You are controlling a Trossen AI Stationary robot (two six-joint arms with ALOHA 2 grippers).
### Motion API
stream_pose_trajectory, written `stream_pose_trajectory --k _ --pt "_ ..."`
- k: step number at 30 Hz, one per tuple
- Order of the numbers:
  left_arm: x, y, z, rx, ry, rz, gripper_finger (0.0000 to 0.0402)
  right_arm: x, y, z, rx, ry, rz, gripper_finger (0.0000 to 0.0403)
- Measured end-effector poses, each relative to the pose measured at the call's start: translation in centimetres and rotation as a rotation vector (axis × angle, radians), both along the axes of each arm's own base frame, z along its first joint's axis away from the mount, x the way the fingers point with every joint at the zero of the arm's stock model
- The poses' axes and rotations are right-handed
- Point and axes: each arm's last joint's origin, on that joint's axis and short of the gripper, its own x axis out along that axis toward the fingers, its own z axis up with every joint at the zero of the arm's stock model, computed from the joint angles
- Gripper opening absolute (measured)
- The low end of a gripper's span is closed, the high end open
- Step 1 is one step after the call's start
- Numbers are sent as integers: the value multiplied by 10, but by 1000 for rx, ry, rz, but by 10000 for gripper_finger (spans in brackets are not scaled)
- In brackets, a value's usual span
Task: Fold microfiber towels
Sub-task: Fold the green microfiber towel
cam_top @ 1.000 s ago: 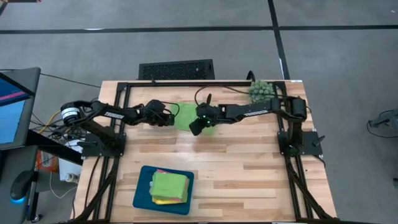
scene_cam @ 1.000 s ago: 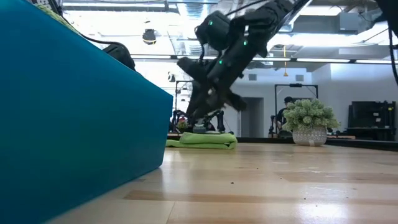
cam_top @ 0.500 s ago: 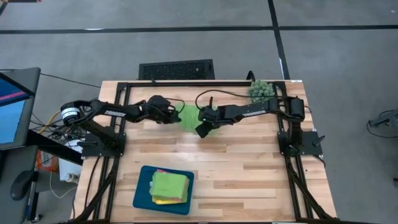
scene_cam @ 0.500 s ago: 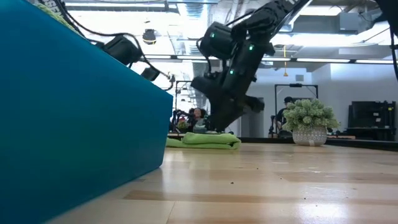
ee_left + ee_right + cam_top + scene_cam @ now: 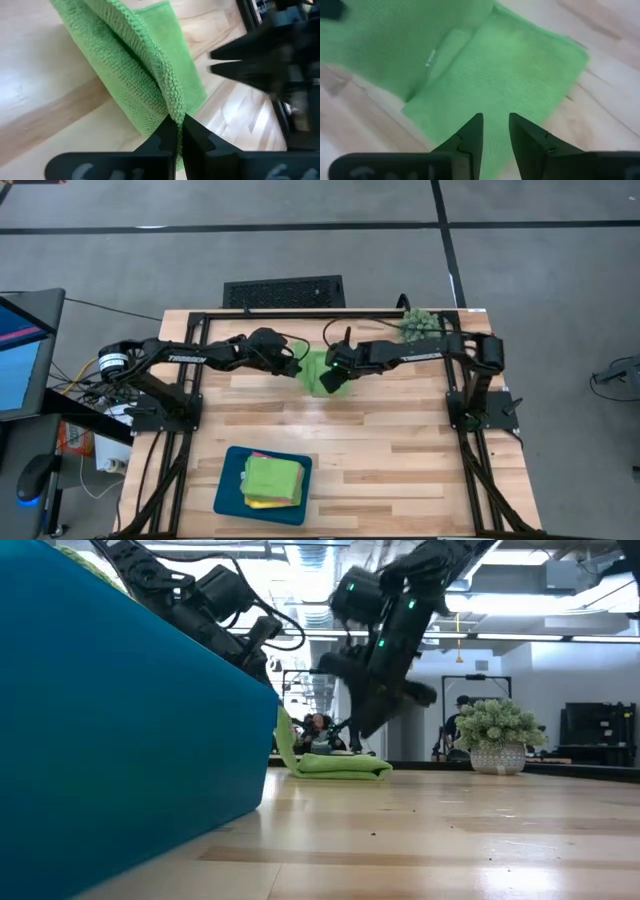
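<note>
A green towel (image 5: 322,370) lies near the table's (image 5: 400,450) far edge, midway between the 2 arms. The left gripper (image 5: 296,366) is clamped on the towel's edge and lifts that side; its wrist view shows the fingers (image 5: 170,137) pinched together on the doubled hem. The right gripper (image 5: 330,382) hangs just over the towel with its fingers (image 5: 470,132) a little apart and nothing between them.

A spiky plant (image 5: 420,326) stands at the far right corner, behind the right arm. On the near side, well apart from the work, a teal tray (image 5: 228,485) holds a stack of folded towels (image 5: 272,480), green on top with yellow showing under it.

From table height the tray's wall (image 5: 120,760) fills the left of the picture and hides most of the tray stack; there I see the towel's left flap (image 5: 286,745) standing up off the wood while the rest lies flat. The high view alone shows the stack clearly.
</note>
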Motion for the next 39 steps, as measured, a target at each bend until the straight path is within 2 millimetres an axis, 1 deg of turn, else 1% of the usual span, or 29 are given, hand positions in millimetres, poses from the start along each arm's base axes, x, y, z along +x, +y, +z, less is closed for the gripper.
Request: stream_pose_trajectory --k 3,5,9,13,16,19,22,27,32,35,39 --pt "2 -3 1 12 2 4 0 -9 1 15 -13 3 -23 118" --pt "2 -4 0 14 10 17 0 -13 2 18 -23 28 -31 118" --pt "9 -3 -8 -5 0 35 0 -17 2 19 -21 48 -52 118" --pt "26 1 -18 -55 6 -6 0 -18 3 18 -12 53 -66 118" --pt "43 4 -11 -51 -18 -49 0 -18 6 18 -7 60 -69 118" --pt "58 4 -5 -32 -6 -85 0 -21 10 17 -2 96 -66 118" --pt "74 2 -5 -21 32 -132 0 -24 12 16 7 125 -79 118" --pt "93 -3 -13 -14 63 -189 3 -25 16 15 8 145 -94 118" --pt "102 -5 -19 -22 73 -199 11 -28 21 14 12 172 -99 118" --pt "105 -5 -21 -6 74 -159 18 -29 25 14 10 185 -93 118" --pt "106 -4 -19 13 59 -135 39 -28 31 14 8 187 -77 118"
